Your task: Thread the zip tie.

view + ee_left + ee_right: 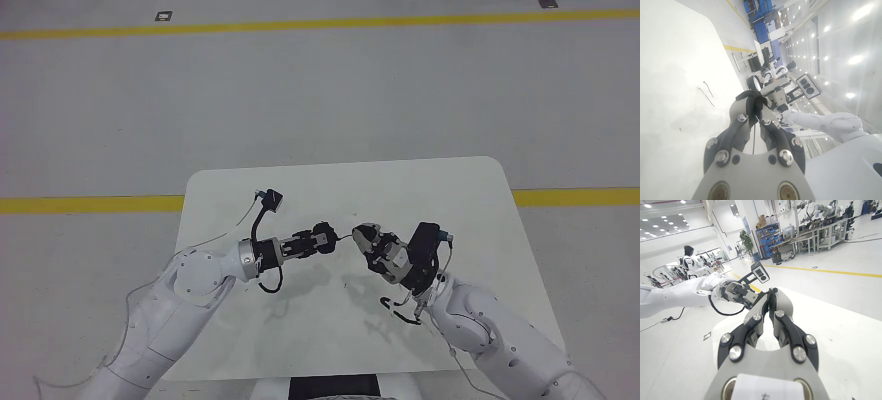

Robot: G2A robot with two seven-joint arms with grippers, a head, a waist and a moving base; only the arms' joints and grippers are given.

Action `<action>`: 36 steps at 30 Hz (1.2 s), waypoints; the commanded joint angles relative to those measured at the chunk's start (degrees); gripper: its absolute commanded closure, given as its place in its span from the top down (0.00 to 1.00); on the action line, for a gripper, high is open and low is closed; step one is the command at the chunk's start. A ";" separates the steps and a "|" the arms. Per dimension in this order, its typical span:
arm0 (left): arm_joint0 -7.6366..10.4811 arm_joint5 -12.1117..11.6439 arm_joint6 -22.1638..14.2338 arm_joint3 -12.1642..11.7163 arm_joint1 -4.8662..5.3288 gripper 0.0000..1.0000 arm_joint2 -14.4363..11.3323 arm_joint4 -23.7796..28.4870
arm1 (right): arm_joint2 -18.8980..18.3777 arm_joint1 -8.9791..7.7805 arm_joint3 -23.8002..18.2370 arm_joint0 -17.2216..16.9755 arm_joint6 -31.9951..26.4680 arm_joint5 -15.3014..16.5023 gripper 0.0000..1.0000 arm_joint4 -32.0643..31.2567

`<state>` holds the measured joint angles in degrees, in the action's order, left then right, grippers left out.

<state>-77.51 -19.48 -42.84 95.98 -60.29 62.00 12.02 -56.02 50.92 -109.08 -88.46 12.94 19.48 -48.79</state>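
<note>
One zip tie (344, 238) spans left gripper (331, 238) and right gripper (360, 237), both clamped.

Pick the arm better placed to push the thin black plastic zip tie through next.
Left, probably. The thin black plastic zip tie runs lengthwise through the shut left end effector, so it can feed forward; the right end effector is shut just opposite, suited to holding steady.

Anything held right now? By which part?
Left hand pinches a black zip tie on its strap, the rest trailing back toward the wrist. Right hand is shut; whether it holds the tie cannot be told.
</note>
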 commanded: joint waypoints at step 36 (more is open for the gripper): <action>0.00 0.00 0.00 0.00 0.00 0.00 0.00 0.00 | 2.68 0.62 1.40 1.94 -1.01 0.00 0.00 2.06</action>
<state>-77.51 -19.48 -42.84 95.98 -60.29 62.00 12.02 -53.38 51.52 -107.76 -86.49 11.93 19.48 -46.80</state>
